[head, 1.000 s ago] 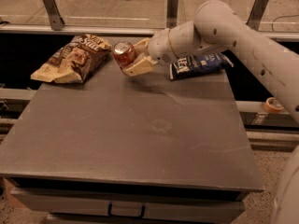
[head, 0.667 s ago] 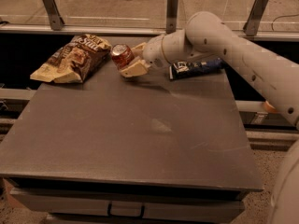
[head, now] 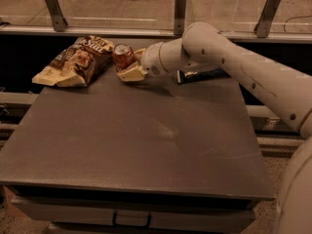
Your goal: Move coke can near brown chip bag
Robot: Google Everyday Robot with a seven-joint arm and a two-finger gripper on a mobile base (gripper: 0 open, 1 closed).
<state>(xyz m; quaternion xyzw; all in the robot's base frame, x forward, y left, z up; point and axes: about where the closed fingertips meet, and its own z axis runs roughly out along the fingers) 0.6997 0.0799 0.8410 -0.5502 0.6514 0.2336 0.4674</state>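
Gripper: The gripper [head: 130, 65] is at the back of the desk, a bit left of the middle. It points to the left, toward the brown chip bag.
Gripper grip: Its pale fingers [head: 129, 74] are opening around the coke can, one low in front and one up behind. It is letting go of the can.
Coke can: The coke can [head: 123, 56] is small and red with a silver top. It stands almost straight up, leaning a little. I cannot tell if its bottom sits on the desk or hangs just over it.
Brown chip bag: The brown chip bag [head: 75, 62] lies flat on the back left corner of the desk. It is brown and tan with white letters. Part of it sticks out past the left edge.
Can and bag: The can is just beside the right side of the bag. I cannot tell if they touch.
Arm: The big white arm [head: 234, 57] comes in from the right and reaches across the back of the desk.
Blue chip bag: A dark blue chip bag [head: 200, 74] lies at the back, right of the gripper. The arm hides most of it.
Desk: The desk [head: 146, 145] has a flat grey top.
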